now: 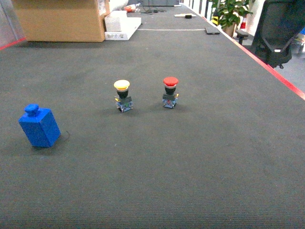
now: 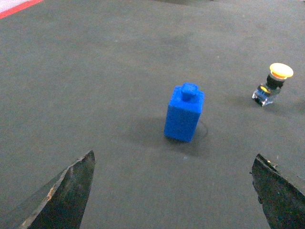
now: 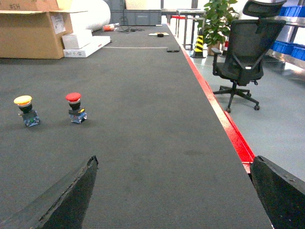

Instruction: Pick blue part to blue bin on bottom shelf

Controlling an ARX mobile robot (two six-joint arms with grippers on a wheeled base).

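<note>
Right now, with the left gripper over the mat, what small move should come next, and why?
Probably ease the left gripper forward and down toward the blue part. Its fingers stand wide apart with nothing between them, and the part stands upright ahead, roughly centred between them, well clear of the yellow button. The right gripper faces away from the part.

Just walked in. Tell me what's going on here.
Nothing is being held yet. The blue part stands alone on the dark mat, and the left gripper hangs in front of it with its jaws wide apart. The right gripper is open too, over bare mat. A yellow button and a red button stand nearby, untouched.
</note>
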